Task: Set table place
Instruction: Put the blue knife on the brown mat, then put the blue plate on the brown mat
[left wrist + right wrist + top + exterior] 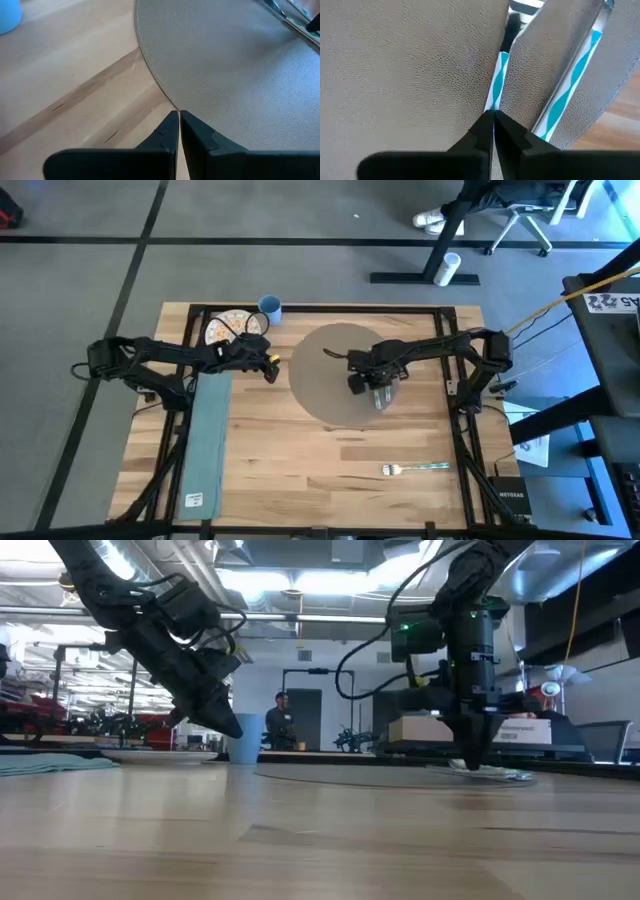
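Evidently the right gripper (493, 114), clenched on 1 striped utensil (496, 85), lowers it onto the placemat (320, 380) beneath, a second utensil (572, 75) lying just beside, while the left gripper (179, 113) waits closed at the mat's edge.

Left arm stretches in from its side, elbow bent, its end effector (271, 370) angled down and forward, hanging above the counter (300, 470), fingers pressed together tip to tip. Right arm reaches in from the opposite side and folds at the wrist, its end effector (380, 399) pointing straight down, tips low, pinched on a thin striped handle (496, 90).
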